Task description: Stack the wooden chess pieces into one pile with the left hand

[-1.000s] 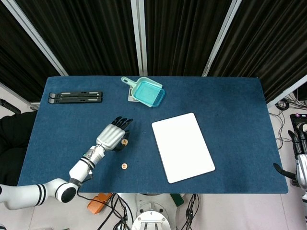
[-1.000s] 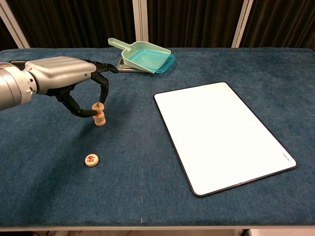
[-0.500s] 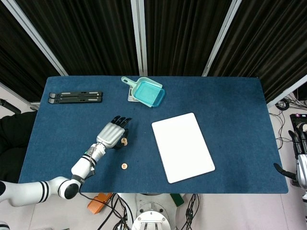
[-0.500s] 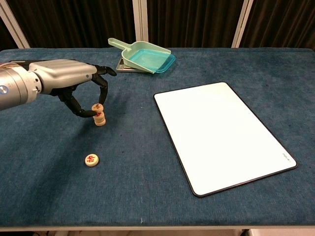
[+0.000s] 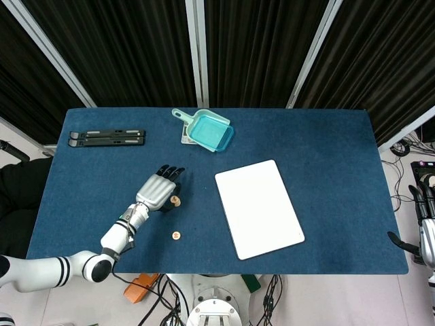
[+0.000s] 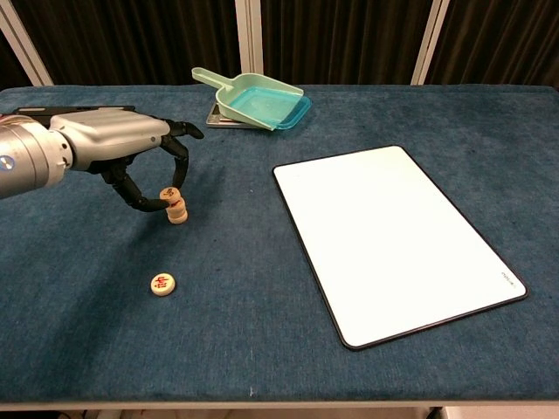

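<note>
A short stack of round wooden chess pieces [image 6: 178, 213] with red characters stands on the blue table, left of centre; it shows in the head view as the stack [image 5: 175, 201]. My left hand [image 6: 122, 150] arches over it from the left and pinches the top piece [image 6: 170, 194], which sits tilted on the stack. In the head view the left hand [image 5: 158, 190] lies just left of the stack. One loose piece [image 6: 162, 284] lies flat nearer the front edge, also visible as the loose piece [image 5: 175, 236]. My right hand [image 5: 425, 217] hangs off the table's right side, holding nothing.
A white board [image 6: 393, 237] lies right of centre. A teal dustpan [image 6: 260, 101] rests at the back middle on a small pad. A black folded stand [image 5: 107, 138] sits at the back left. The blue tabletop [image 6: 262, 349] ends at its front edge close below.
My left hand has lowered slightly with the top piece, which now rests tilted on the stack instead of hovering above it. The loose piece and the right hand have not moved.
</note>
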{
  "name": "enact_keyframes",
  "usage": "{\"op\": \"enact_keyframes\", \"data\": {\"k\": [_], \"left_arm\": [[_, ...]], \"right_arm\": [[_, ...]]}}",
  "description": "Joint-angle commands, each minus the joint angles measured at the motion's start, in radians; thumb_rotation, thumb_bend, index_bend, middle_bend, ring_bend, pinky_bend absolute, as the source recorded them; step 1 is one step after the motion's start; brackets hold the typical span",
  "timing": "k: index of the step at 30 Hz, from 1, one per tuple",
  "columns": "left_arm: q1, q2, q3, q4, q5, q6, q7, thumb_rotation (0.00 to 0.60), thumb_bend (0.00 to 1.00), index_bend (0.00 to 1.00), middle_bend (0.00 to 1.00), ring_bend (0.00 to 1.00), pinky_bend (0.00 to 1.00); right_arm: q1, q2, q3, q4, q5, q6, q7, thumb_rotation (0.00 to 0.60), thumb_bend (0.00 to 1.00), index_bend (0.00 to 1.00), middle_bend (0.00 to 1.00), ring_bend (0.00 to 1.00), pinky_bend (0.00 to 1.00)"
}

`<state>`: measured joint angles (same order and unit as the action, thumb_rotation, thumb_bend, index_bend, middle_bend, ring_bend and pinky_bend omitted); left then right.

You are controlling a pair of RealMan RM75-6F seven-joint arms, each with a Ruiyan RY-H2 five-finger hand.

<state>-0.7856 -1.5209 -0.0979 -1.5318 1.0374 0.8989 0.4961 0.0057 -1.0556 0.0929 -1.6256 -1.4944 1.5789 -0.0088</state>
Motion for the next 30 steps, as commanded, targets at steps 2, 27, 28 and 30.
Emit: {"op": "enact_keyframes", "data": {"k": [2,27,28,30], "left_arm": [[0.000,0.000,0.002,0.000,-0.001,0.004,0.000,0.600,0.32,0.45,0.00,0.00,0.00],[0.014,0.035,0.017,-0.064,0.036,0.049,-0.024,0.600,0.29,0.43,0.00,0.00,0.00],[0.022,0.043,0.020,-0.076,0.047,0.061,-0.028,0.600,0.28,0.43,0.00,0.00,0.00],[0.043,0.063,0.037,-0.103,0.092,0.092,-0.043,0.600,0.24,0.43,0.00,0.00,0.00]], "right_arm": [[0.000,0.000,0.000,-0.001,-0.003,0.001,0.000,0.600,0.19,0.00,0.04,0.00,0.04],[0.000,0.002,0.002,-0.005,-0.001,0.001,-0.002,0.600,0.19,0.00,0.04,0.00,0.04],[0.001,0.003,0.003,-0.005,-0.002,0.001,-0.001,0.600,0.19,0.00,0.04,0.00,0.04],[0.002,0.006,0.004,-0.005,-0.002,0.000,0.000,0.600,0.19,0.00,0.04,0.00,0.04]]}}
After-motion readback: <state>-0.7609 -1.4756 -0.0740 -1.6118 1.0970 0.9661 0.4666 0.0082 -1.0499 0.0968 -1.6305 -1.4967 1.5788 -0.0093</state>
